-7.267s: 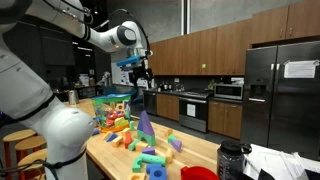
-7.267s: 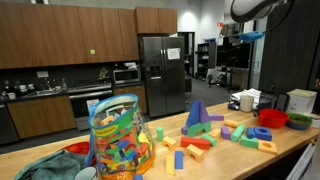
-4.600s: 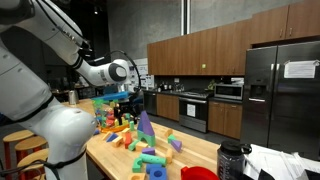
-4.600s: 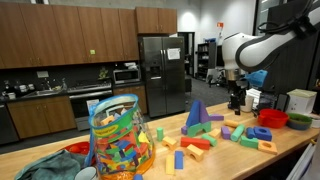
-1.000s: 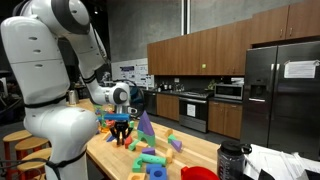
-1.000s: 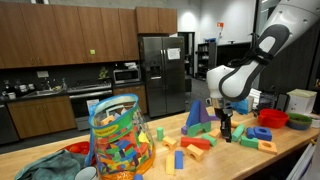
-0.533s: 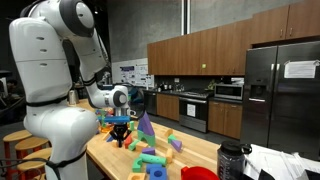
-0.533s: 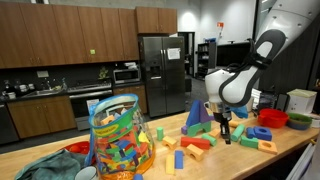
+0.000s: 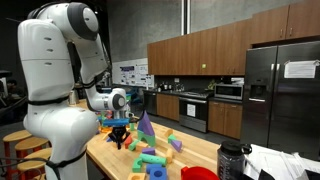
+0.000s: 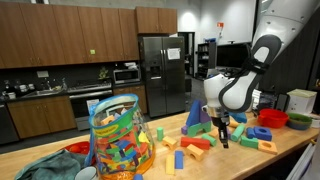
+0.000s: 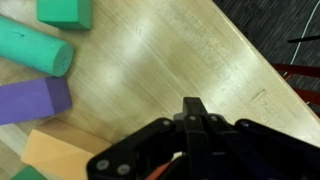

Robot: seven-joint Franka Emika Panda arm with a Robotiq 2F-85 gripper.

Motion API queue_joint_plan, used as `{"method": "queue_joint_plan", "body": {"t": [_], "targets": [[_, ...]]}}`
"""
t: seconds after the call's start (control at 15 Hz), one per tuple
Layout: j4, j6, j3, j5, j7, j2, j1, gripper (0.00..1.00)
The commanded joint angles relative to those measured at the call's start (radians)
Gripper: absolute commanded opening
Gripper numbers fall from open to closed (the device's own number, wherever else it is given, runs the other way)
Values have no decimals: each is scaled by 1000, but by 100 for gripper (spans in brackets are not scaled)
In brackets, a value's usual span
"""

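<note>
Down among scattered toy blocks [image 10: 248,144], the robot's gripper [image 10: 222,140] stands with its tip a little above the wooden table [image 11: 205,50]. Its jaws are pressed fully together, and whether anything is pinched between them cannot be told. The wrist view shows the closed tip over bare wood, with a purple block [image 11: 35,100], a green cylinder [image 11: 32,50] and a tan block [image 11: 60,155] lying near it. In an exterior view a tall purple cone [image 10: 196,114] rises just beside the gripper. A clear bag [image 10: 120,140] packed with blocks stands well apart.
</note>
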Motion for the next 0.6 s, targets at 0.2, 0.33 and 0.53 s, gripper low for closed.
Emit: {"method": "queue_joint_plan", "body": {"t": [0.2,0.33,0.53], "targets": [[2,48,-17,27,-47,19,-9,0],[2,82,-33,71,-85,17,-16,0],[3,134,-55,144,-144,22,-24,0]]}}
